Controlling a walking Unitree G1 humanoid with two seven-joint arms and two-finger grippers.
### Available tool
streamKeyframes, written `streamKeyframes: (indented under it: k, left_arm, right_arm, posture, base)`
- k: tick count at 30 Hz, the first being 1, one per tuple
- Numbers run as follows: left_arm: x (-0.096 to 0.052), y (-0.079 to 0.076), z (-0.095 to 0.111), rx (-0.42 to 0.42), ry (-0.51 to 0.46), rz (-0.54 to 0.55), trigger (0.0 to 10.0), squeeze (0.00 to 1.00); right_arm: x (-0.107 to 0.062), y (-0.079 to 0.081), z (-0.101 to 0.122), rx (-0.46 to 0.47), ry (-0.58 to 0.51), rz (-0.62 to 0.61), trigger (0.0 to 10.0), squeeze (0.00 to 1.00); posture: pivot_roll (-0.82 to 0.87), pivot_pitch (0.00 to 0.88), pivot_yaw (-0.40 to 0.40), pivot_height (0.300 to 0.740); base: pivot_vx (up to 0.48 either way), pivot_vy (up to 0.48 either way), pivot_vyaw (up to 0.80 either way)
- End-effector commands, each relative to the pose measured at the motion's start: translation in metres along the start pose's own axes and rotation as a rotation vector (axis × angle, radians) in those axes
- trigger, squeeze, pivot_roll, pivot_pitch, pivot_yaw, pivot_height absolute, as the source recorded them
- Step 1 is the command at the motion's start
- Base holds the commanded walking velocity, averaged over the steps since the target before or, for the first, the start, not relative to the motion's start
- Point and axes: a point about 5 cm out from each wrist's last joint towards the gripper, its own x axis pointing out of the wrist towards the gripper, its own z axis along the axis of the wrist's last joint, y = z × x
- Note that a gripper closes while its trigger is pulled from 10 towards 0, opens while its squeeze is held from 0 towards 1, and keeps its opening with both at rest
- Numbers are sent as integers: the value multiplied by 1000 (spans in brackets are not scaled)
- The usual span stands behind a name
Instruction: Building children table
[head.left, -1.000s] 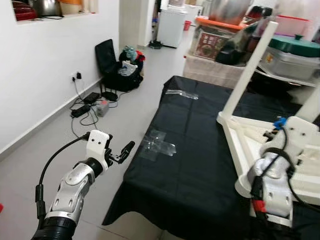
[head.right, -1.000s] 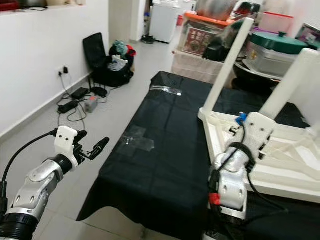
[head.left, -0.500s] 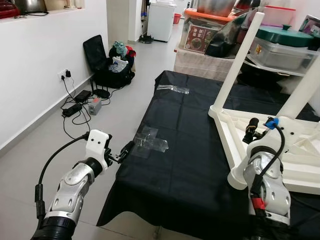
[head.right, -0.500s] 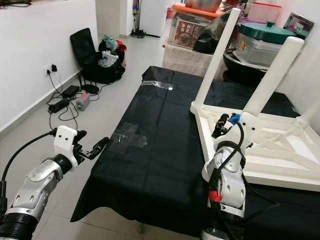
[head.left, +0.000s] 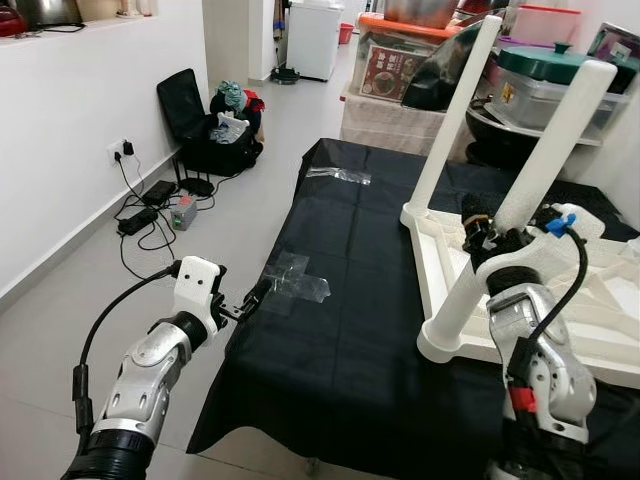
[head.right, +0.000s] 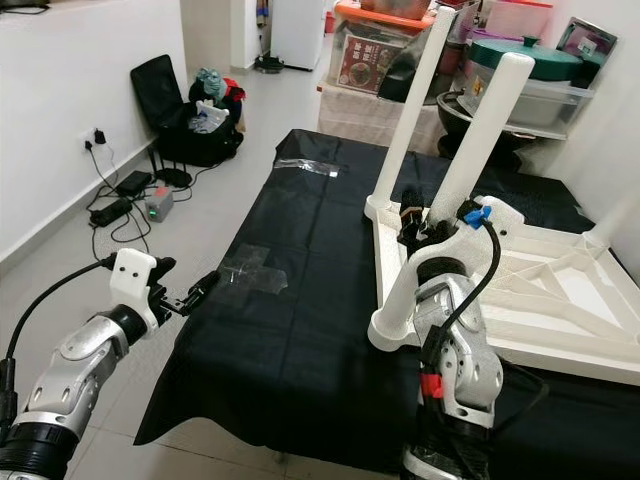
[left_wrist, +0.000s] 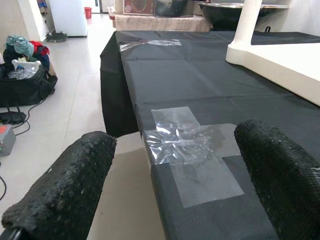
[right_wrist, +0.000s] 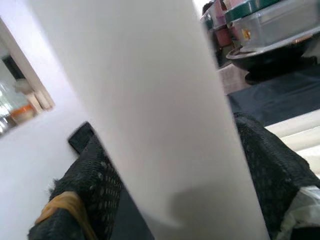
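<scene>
Right wrist view: right claw (head.right: 418, 225) pinching a white table leg (head.right: 460, 165) between its two fingers.
The upturned children table (head.right: 560, 300) lies on the black-draped surface (head.right: 310, 300), leg base near its front corner. Risk: a tilted leg may slip from the grip or miss its socket. Left claw (head.left: 250, 300) hovers spread beside the surface edge, near taped plastic (head.left: 295, 285), offering no support.
</scene>
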Motion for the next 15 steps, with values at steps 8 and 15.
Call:
streamKeyframes:
  k: [8, 15]
  left_arm:
    - [1, -2, -3, 4, 12, -4, 10000, 0]
    - [4, -3, -2, 5, 8, -5, 10000, 0]
  right_arm:
    - [8, 1, 11, -238, -88, 17, 10000, 1000]
    - [7, 9, 17, -313, -140, 55, 10000, 1000]
  posture:
    - [61, 0, -123, 740]
    - [56, 0, -119, 740]
  base:
    - [0, 0, 0]
    - [0, 0, 0]
